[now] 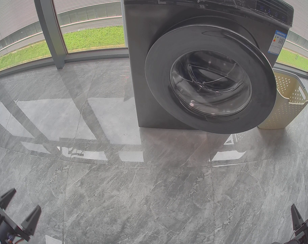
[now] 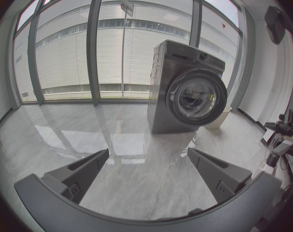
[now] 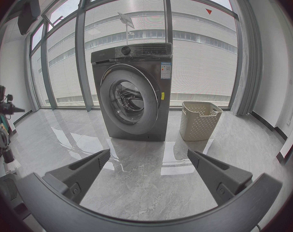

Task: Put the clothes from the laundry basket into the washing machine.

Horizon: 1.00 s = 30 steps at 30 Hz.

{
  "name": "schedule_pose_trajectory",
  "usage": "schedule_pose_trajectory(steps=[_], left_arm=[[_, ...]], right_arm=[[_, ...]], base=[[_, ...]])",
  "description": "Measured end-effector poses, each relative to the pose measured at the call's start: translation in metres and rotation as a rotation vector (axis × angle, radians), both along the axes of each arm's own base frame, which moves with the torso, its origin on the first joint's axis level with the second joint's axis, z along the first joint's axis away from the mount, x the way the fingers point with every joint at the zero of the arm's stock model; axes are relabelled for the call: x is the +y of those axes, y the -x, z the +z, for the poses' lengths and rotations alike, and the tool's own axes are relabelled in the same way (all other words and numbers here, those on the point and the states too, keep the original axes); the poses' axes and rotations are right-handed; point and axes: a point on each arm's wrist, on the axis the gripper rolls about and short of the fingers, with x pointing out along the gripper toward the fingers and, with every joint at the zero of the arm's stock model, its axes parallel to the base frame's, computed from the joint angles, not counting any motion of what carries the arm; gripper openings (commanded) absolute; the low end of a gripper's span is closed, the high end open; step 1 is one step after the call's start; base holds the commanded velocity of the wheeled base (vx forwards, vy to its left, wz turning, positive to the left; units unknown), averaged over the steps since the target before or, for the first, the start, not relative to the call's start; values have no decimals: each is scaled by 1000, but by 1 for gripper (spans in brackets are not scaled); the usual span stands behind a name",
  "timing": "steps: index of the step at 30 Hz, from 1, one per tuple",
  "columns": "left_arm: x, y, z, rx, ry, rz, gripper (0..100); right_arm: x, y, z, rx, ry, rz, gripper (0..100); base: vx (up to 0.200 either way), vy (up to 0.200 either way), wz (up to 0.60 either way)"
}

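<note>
Marble floor (image 1: 127, 194): washing machine (image 1: 201, 68) w/ laundry basket (image 1: 289, 99) just beside it, well ahead. Left pincer (image 1: 23, 200) & right pincer (image 1: 303, 200) are held apart, empty. Approach step is judged; basket must be reached next.

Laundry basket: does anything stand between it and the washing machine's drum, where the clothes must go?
Yes: the washing machine door hangs in front of the drum, seemingly only partly swung out, and covers it. The laundry basket stands on the floor beside the machine, to the robot's right.
</note>
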Motion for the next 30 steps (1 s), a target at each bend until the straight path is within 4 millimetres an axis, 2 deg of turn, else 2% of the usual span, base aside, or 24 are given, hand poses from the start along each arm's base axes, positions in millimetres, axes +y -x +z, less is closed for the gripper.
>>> schedule_pose_trajectory(steps=[4,7,21,30], left_arm=[[3,17,-31,47,-15,75,100],[4,22,-39,30,-8,118,100],[3,34,-44,-98,-27,206,100],[2,35,-44,-112,-18,206,100]], right_arm=[[0,0,0,0,0,0,100],[0,0,0,0,0,0,100],[0,0,0,0,0,0,100],[0,0,0,0,0,0,100]], base=[[0,0,0],[0,0,0],[0,0,0],[0,-200,0]])
